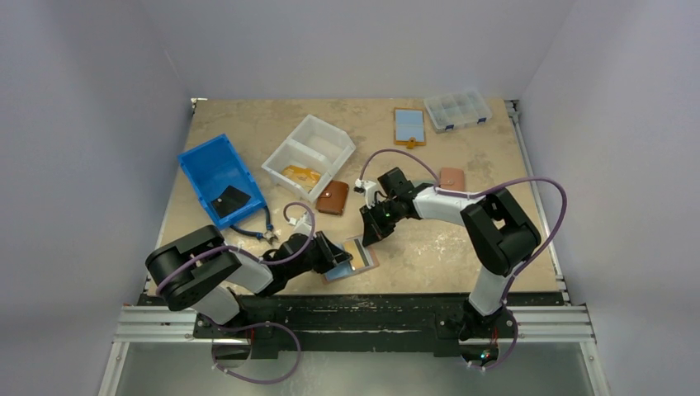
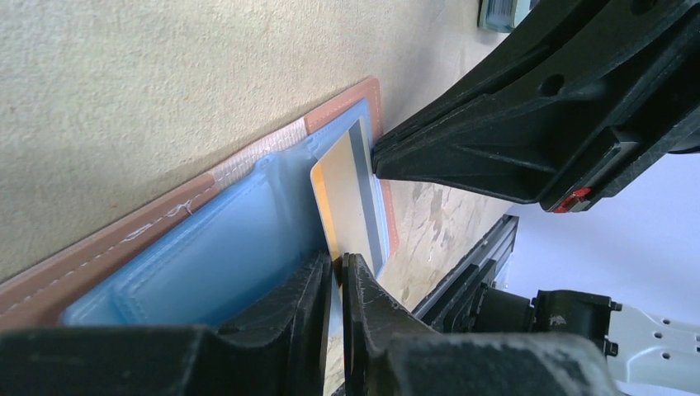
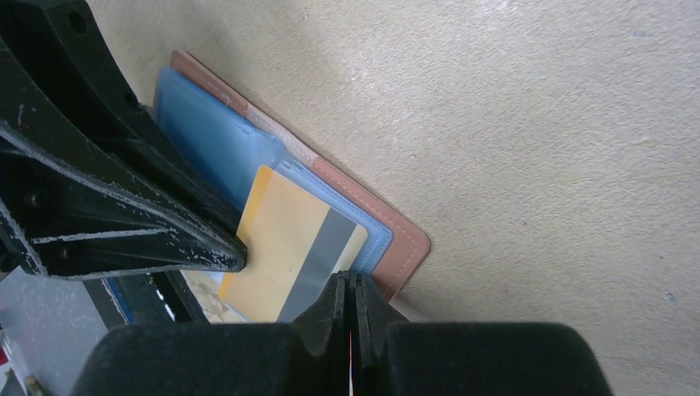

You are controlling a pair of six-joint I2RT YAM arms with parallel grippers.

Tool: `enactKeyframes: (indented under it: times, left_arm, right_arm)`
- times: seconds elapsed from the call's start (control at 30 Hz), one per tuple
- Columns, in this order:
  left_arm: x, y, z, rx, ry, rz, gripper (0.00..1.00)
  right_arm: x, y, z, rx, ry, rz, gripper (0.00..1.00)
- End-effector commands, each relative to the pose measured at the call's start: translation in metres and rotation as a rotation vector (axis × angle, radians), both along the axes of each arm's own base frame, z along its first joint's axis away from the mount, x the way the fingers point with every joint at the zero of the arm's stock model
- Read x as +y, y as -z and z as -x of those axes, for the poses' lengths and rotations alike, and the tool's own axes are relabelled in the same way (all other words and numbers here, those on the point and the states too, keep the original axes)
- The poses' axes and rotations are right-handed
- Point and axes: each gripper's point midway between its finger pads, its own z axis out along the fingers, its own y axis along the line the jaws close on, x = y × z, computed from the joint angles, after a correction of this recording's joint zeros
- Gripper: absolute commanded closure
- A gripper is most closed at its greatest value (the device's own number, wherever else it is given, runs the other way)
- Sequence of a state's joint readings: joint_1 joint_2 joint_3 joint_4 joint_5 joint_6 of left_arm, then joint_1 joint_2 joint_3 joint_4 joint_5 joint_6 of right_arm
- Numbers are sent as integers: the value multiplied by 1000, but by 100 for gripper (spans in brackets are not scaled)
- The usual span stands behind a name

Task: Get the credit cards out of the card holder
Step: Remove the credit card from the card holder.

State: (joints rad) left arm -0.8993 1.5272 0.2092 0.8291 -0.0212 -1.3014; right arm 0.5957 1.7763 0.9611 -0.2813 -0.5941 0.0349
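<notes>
An open card holder (image 1: 367,256) lies flat near the front edge of the table (image 1: 446,247), between the two arms. Its brown leather frames a pale-blue plastic sleeve (image 2: 223,256). A cream-yellow credit card (image 2: 351,198) with a grey stripe juts partway out of the sleeve, tilted up off the holder's face.

The left gripper (image 2: 337,268) has its fingers drawn nearly together on the card's near edge. It appears to pinch the card, though the wrist view leaves the contact in shadow. The right gripper (image 3: 351,289), fingers pressed fully together, sets its tip against the card's opposite end, just over the sleeve.

Farther back on the table stand a blue bin (image 1: 206,165) with a dark object (image 1: 230,200) inside, a white divided bin (image 1: 322,136) and a folded brown wallet (image 1: 333,198). Beyond them are a tan wallet (image 1: 451,178), a blue-panelled case (image 1: 409,126) and a clear compartment box (image 1: 456,109).
</notes>
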Motion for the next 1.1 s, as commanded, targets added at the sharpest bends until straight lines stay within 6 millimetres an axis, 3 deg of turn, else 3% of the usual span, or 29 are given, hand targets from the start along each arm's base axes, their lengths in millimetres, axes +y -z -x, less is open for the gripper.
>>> enactKeyframes:
  times: [0.0,0.17,0.3,0.7,0.9,1.07]
  left_arm:
    - [1,-6,4,-7,21,65,86]
    - [2,-7,5,-4,24,82,88]
    - [5,-8,5,-6,22,93,100]
    - [16,-3,9,0,13,82,100]
    - [23,1,16,-16,52,30,100]
    - [35,5,17,-46,71,-81,100]
  right_arm:
    - [2,2,-4,-8,1,17,100]
    - [1,4,-5,-8,5,25,100]
    - [0,7,-5,-6,6,37,100]
    - [-3,8,-8,-15,10,57,95]
    - [4,-8,-7,-32,-37,6,86]
    - [11,-31,-5,-81,-112,-71,71]
